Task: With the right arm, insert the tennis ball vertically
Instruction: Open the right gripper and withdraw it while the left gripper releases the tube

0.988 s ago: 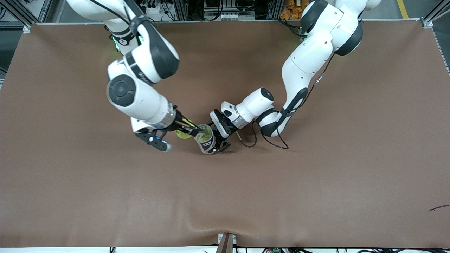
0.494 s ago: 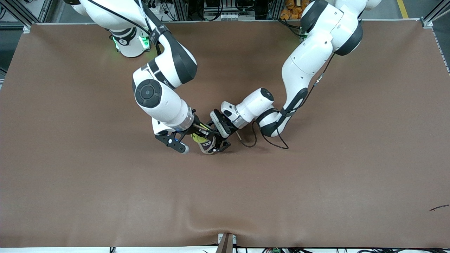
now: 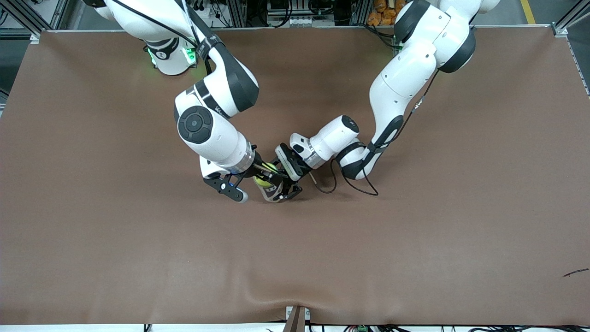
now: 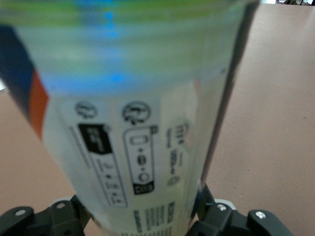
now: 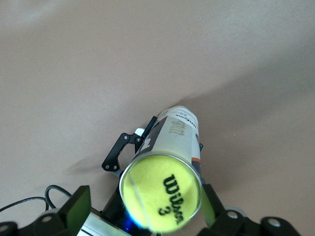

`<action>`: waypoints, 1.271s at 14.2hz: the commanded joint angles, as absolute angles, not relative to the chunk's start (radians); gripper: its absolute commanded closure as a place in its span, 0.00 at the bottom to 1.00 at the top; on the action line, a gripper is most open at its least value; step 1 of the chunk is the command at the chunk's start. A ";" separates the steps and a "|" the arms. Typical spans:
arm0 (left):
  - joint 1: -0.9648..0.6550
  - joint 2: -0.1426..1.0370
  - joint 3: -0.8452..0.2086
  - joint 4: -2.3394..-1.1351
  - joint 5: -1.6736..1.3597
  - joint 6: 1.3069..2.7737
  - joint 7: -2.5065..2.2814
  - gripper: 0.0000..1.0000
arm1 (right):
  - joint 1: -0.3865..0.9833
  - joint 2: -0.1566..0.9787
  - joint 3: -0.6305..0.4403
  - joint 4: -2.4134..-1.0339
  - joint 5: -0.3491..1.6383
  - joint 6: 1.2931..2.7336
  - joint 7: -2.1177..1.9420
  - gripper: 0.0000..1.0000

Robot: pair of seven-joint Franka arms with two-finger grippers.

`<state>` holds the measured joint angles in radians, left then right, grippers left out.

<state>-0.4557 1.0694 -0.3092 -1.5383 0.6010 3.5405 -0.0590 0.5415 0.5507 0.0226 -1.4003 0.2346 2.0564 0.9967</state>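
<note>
At the middle of the counter (image 3: 415,258):
Tennis ball: the yellow tennis ball (image 5: 161,196) sits in the open mouth of the clear ball can (image 5: 172,142), its black printed logo facing the right wrist camera.
Ball can: it stands roughly upright on the brown counter, leaning slightly; its printed label fills the left wrist view (image 4: 142,137).
Right gripper: the right gripper (image 3: 263,174) hangs directly over the can's mouth; its jaws stand spread on either side of the ball, which looks released rather than pinched.
Left gripper: the left gripper (image 3: 286,184) has its jaws clenched on the can's wall from the side toward the left arm's end, low near the counter.
Change: a second ago the right gripper was beside the can, toward the right arm's end, gripping the ball with the can's mouth bare; now it is above the mouth and the ball rests in it. The left arm has not shifted.
Right arm pose: it reaches from its base, elbow bent high, wrist pointing down over the can.
Left arm pose: forearm low and nearly level, wrist turned sideways at the can.
Cable: a black cable (image 3: 343,182) loops on the counter below the left wrist.
</note>
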 commanded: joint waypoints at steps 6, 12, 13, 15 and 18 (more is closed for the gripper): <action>-0.462 1.081 -0.305 -1.517 0.591 3.554 -0.046 0.15 | 0.427 0.493 0.009 -1.399 0.235 1.913 0.806 0.00; -0.459 1.081 -0.307 -1.520 0.584 3.554 -0.048 0.00 | 0.244 0.338 0.003 -1.488 0.104 1.758 0.490 0.00; -0.459 1.081 -0.307 -1.520 0.584 3.554 -0.048 0.00 | 0.207 0.312 0.003 -1.494 0.104 1.720 0.439 0.00; -0.459 1.078 -0.307 -1.522 0.586 3.554 -0.048 0.00 | 0.143 0.255 0.003 -1.500 0.104 1.646 0.341 0.00; -0.451 1.077 -0.305 -1.537 0.597 3.553 -0.049 0.00 | 0.083 0.142 -0.015 -1.538 0.094 1.557 0.152 0.00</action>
